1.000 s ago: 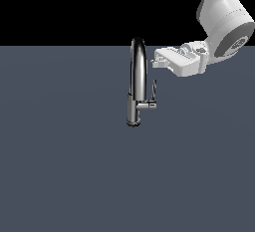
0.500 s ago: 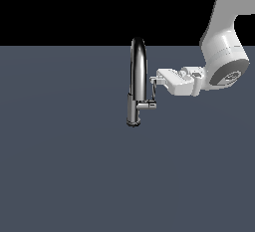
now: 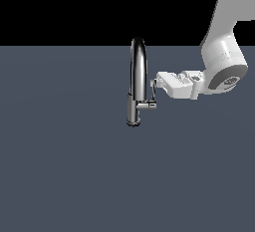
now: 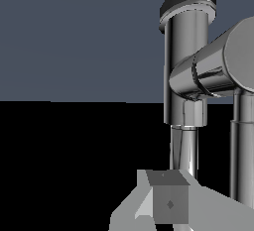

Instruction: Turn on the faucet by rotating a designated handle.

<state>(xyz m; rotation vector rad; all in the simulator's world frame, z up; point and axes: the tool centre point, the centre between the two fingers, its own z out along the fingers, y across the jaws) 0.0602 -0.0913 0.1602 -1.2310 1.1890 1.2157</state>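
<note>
Gripper at the handle, faucet not yet turned on.

The handle, a thin lever rising from a short stub on the faucet, sits on the exterior view's right of the body, low under the arched spout. The gripper reaches in level from that side, its tip at the lever's upper end, probably so a sideways push will rotate it. Whether its fingers are apart or together cannot be told.

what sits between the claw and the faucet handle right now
Nothing shows between them. In the exterior view the claw is right beside the handle, next to the faucet; whether they touch is unclear.
</note>
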